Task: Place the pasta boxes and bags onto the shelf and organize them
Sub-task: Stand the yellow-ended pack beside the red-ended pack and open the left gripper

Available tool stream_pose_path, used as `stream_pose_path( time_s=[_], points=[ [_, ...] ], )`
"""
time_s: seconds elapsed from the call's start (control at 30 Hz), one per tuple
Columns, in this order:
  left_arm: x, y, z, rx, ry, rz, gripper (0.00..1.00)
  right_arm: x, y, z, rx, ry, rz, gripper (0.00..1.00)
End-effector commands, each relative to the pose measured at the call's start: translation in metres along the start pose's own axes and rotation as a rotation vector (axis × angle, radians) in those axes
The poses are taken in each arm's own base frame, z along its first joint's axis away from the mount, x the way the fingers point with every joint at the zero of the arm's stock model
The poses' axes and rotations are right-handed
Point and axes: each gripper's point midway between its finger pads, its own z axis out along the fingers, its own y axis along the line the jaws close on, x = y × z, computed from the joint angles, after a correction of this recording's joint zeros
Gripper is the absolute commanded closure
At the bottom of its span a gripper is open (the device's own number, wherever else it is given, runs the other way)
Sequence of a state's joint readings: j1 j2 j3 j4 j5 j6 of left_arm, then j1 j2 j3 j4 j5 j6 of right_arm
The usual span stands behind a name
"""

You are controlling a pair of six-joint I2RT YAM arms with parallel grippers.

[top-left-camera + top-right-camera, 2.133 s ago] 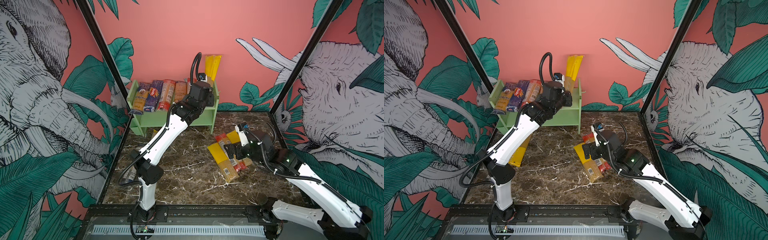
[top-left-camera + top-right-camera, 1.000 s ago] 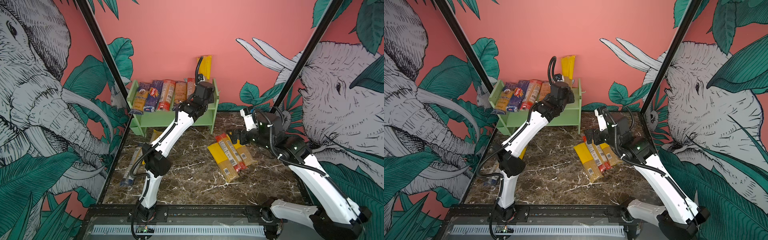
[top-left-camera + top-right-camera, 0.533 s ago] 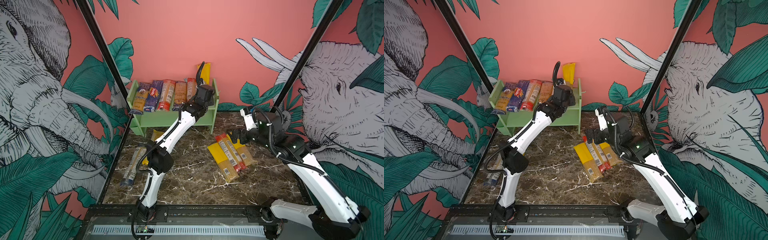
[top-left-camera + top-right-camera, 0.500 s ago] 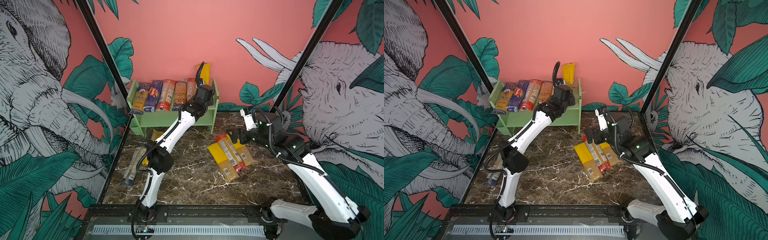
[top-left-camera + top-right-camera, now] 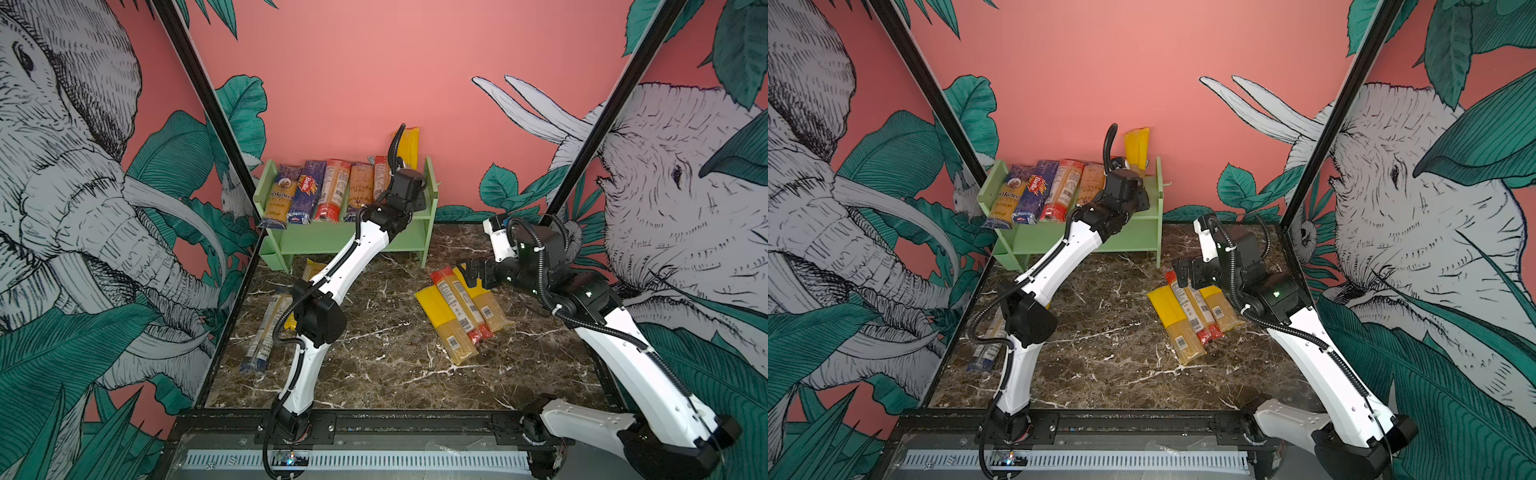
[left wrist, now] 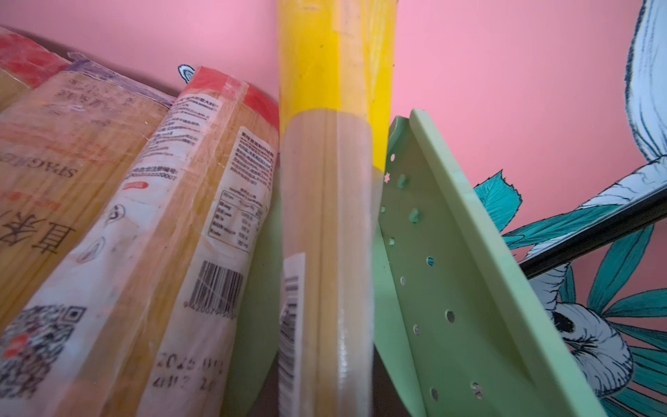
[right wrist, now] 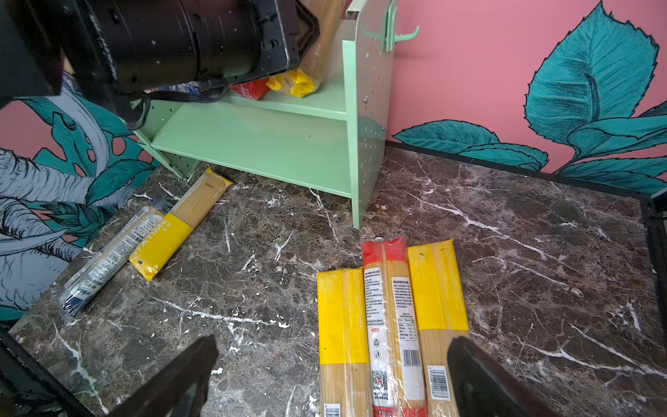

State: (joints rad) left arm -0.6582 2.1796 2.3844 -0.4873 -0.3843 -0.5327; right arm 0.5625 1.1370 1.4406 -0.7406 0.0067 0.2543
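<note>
Your L gripper (image 5: pixel 406 165) is clamped on a yellow pack (image 6: pixel 325 216), standing near-upright, bottom end on the shelf's (image 5: pixel 357 239) top tier, R end, beside five packs (image 5: pixel 328 189). Your R gripper (image 7: pixel 332 375), jaws wide, hovers over three packs (image 5: pixel 457 316) on the table (image 5: pixel 374 361).

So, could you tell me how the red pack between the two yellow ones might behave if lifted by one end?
The red pack is long and packed with straight spaghetti, so probably fairly stiff, though an end grip may let it sag. Its glossy film looks slippery. It touches the yellow packs, so it would likely drag them.
</note>
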Motion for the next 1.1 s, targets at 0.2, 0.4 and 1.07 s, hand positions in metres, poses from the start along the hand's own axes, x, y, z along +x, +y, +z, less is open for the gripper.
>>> stream_pose_path(
  time_s=[0.2, 0.4, 1.07],
  points=[
    [-0.061, -0.024, -0.028, 0.118, -0.179, -0.114, 0.66, -0.004, -0.003, -0.005, -0.003, -0.032, 0.012, 0.01],
    [-0.054, -0.025, -0.023, 0.130, -0.161, -0.120, 0.57, -0.003, -0.005, -0.008, 0.003, -0.034, 0.017, 0.01],
    [-0.059, -0.034, -0.127, 0.229, -0.168, -0.013, 0.33, 0.023, -0.010, 0.000, 0.017, 0.027, 0.044, 0.01]
  ],
)
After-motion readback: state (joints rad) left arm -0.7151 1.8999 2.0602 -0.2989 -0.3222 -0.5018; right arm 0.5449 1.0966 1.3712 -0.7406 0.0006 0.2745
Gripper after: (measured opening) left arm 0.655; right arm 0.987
